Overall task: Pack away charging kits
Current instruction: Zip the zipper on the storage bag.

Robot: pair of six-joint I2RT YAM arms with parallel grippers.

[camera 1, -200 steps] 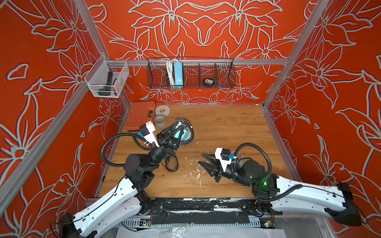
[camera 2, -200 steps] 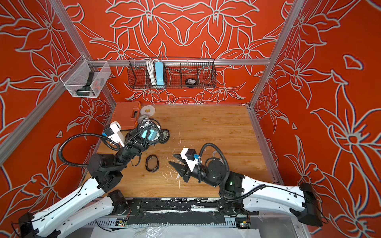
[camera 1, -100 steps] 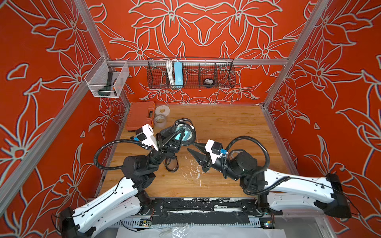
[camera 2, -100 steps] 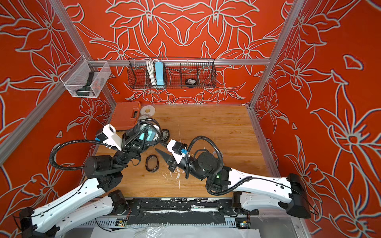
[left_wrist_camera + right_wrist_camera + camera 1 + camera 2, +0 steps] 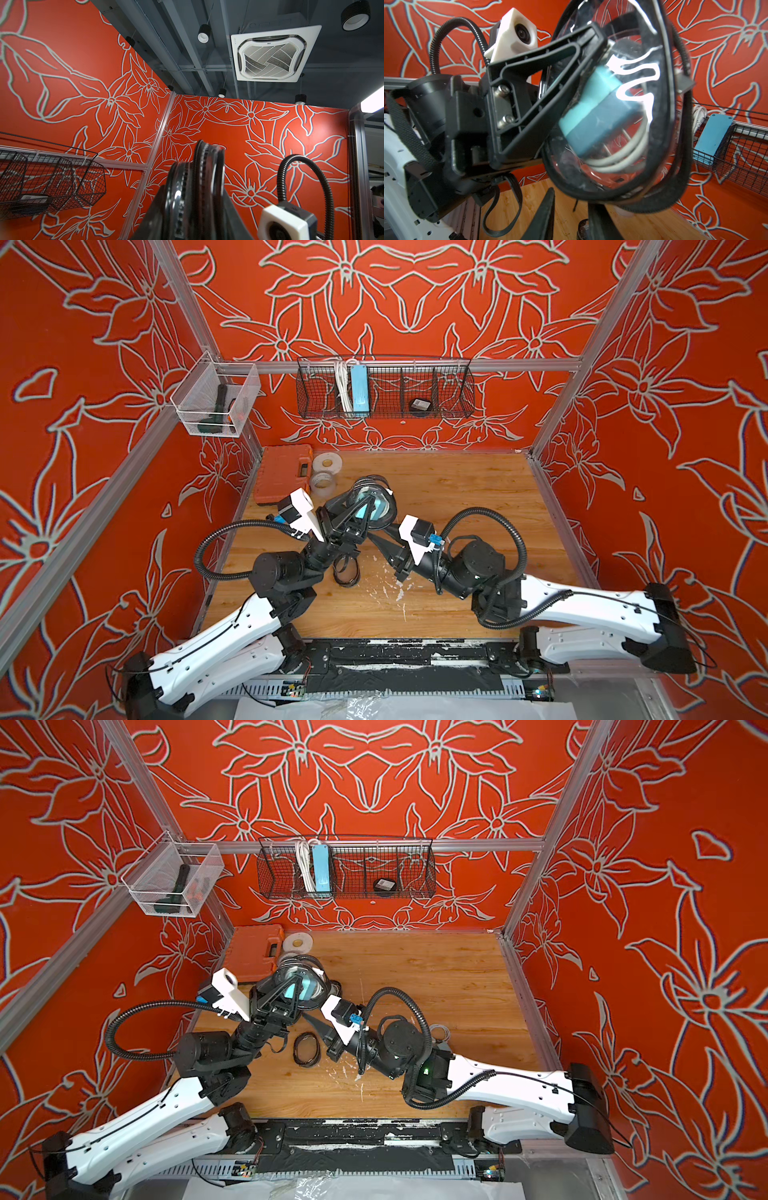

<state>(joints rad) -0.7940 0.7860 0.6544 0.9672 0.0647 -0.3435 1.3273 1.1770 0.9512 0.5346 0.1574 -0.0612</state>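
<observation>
Teal first: noting adapter (image 5: 593, 116) and coiled white cable (image 5: 618, 160) already inside clear case (image 5: 633, 54); clamping case aloft with left gripper (image 5: 591, 64); hovering right gripper (image 5: 571, 199) below rim, jaws narrow, empty; likely closing step, needing a pinch on the lower rim

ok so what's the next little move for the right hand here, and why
Probably ease the right hand up so its open fingers straddle the lower rim of the clear case, then close. The left hand clamps the case in the air with the teal adapter and white cable inside, while the right hand sits just below the rim, holding nothing.
</observation>
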